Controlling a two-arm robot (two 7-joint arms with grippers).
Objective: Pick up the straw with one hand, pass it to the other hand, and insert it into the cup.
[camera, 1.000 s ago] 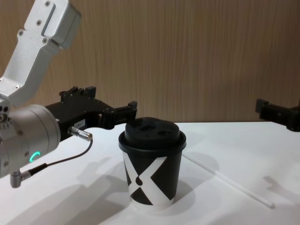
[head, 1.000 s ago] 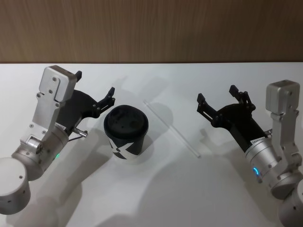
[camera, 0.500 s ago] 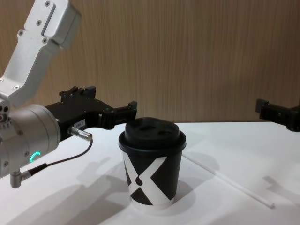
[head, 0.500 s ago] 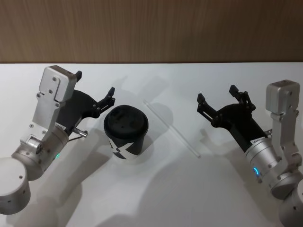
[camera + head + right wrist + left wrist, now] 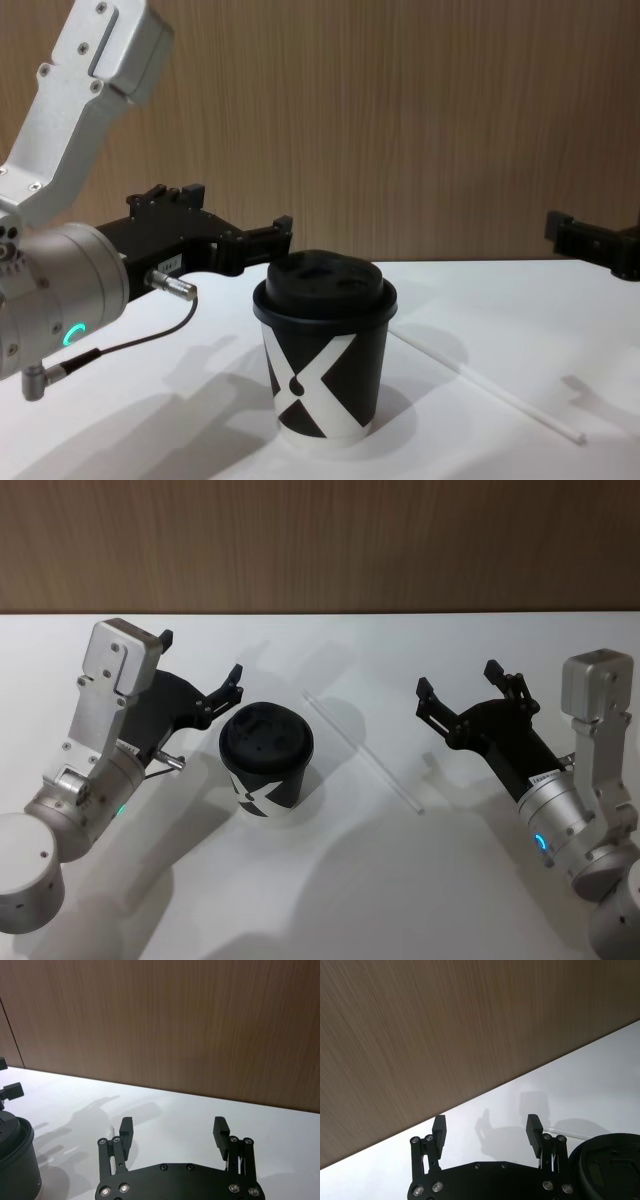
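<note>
Spanning the whole work area, the white bench (image 5: pixel 330 880) is noted as carrying both task items. The left hand (image 5: pixel 200 656) is held above it at 10 o'clock of the cup (image 5: pixel 266 760), fingers spread with nothing between them. The right hand (image 5: pixel 458 678) is held at 3 o'clock of the straw (image 5: pixel 365 752), likewise spread and unloaded. The cup is stood upright, lid on, at 9 o'clock of the bench's middle. The straw is laid flat at 3 o'clock of the cup, near it, running from 11 to 5 o'clock, touched by neither hand.

Pick-up is judged not yet begun. Risks are recorded:
- So thin a straw, flat on a smooth surface, could be rolled aside or missed by closing fingers.
- An off-centre pinch could leave it tilted for the handover.
- The cup could be knocked by the nearby left hand.
</note>
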